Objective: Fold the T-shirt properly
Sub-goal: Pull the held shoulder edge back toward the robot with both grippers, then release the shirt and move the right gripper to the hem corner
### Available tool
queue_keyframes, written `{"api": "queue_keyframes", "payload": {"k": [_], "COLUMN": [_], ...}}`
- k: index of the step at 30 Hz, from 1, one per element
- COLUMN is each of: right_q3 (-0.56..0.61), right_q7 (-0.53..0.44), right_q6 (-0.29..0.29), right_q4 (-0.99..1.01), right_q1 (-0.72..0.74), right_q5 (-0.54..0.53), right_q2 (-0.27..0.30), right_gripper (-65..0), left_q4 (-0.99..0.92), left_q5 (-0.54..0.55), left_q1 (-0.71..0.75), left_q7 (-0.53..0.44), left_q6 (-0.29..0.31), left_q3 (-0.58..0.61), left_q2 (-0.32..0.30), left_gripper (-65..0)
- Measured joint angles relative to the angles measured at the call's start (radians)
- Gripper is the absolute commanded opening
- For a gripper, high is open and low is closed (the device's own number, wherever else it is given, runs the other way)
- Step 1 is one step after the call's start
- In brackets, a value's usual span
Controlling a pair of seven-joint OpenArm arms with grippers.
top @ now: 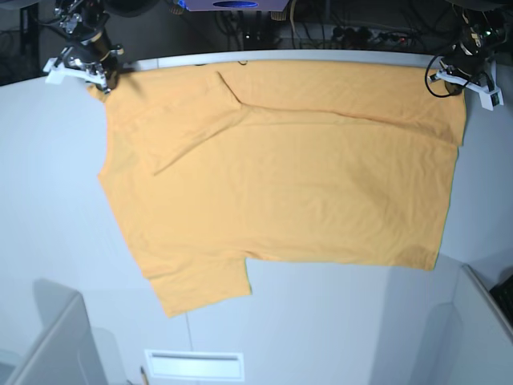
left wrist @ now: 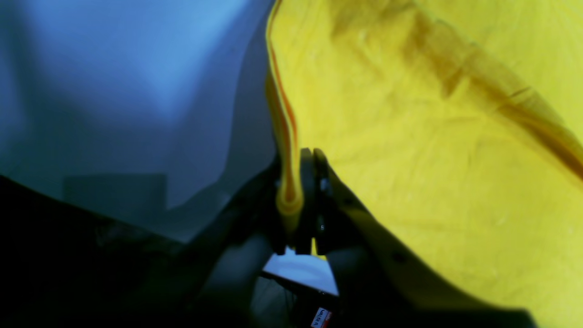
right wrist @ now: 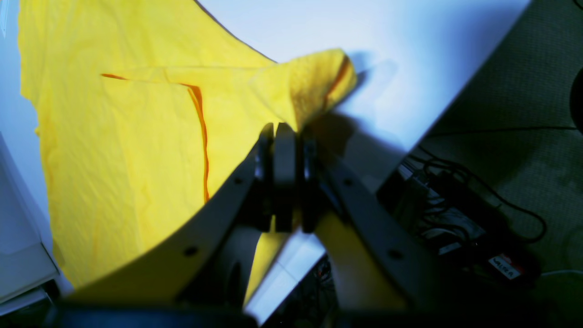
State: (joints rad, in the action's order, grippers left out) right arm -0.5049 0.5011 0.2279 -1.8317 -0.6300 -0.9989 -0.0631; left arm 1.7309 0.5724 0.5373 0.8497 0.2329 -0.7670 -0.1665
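The T-shirt lies spread on the white table, one long fold already laid along its far edge. The left gripper and right gripper each pinch a far corner. Further folds remain.

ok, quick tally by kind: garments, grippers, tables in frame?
Light-orange cotton T-shirt: 1
Grippers, each pinching a shirt corner, left gripper and right gripper: 2
White table: 1
Total: 4
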Motion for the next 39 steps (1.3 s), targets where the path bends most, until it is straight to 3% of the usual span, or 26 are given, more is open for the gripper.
{"api": "queue_keyframes", "payload": {"k": [10, 14, 16, 19, 22, 26, 33, 35, 37, 39], "right_q3": [0.0, 0.0, 0.0, -0.002, -0.004, -0.004, -0.004, -0.001, 0.007, 0.048], "right_q7": [0.001, 0.009, 0.009, 0.006, -0.002, -0.003, -0.008, -0.018, -0.024, -0.031], "right_q6": [0.0, 0.0, 0.0, 0.001, 0.002, 0.001, 0.001, 0.001, 0.0, -0.038], "right_q4": [-0.001, -0.001, -0.002, -0.039, -0.07, -0.119, -0.166, -0.164, -0.161, -0.146], "right_q1": [-0.016, -0.014, -0.014, -0.04, -0.053, -0.073, -0.069, -0.039, 0.025, 0.106], "right_q5": [0.0, -0.001, -0.001, 0.001, 0.001, 0.0, 0.0, 0.011, 0.011, 0.035], "right_q2": [0.0, 0.0, 0.0, 0.0, 0.0, 0.0, 0.0, 0.006, 0.039, 0.113], "right_gripper": [-65.0, -46.4, -41.1, -40.8, -40.8, -40.8, -40.8, -40.8, -40.2, -40.2], "left_q4": [0.0, 0.002, 0.01, 0.016, 0.016, 0.016, 0.158, 0.195, 0.197, 0.194], "left_q5": [0.007, 0.004, 0.003, -0.003, -0.003, -0.003, -0.004, 0.0, -0.002, -0.004], "left_q1": [-0.003, -0.007, -0.007, -0.008, -0.008, -0.008, -0.005, -0.011, -0.04, -0.077], "left_q7": [0.002, 0.007, 0.008, -0.003, -0.002, 0.0, -0.002, -0.003, 0.008, 0.008], "left_q6": [0.004, 0.003, 0.002, 0.0, 0.0, 0.0, -0.005, 0.037, 0.055, 0.057], "left_q3": [-0.041, -0.145, -0.171, -0.175, -0.174, -0.174, -0.279, -0.287, -0.286, -0.284], "left_q2": [0.007, 0.039, 0.039, 0.033, 0.034, 0.034, 0.034, 0.032, 0.031, 0.031], "left_gripper": [-65.0, -65.0, -53.8, -33.4, -17.4, -6.9, -7.1, -7.2, -7.7, -15.5]}}
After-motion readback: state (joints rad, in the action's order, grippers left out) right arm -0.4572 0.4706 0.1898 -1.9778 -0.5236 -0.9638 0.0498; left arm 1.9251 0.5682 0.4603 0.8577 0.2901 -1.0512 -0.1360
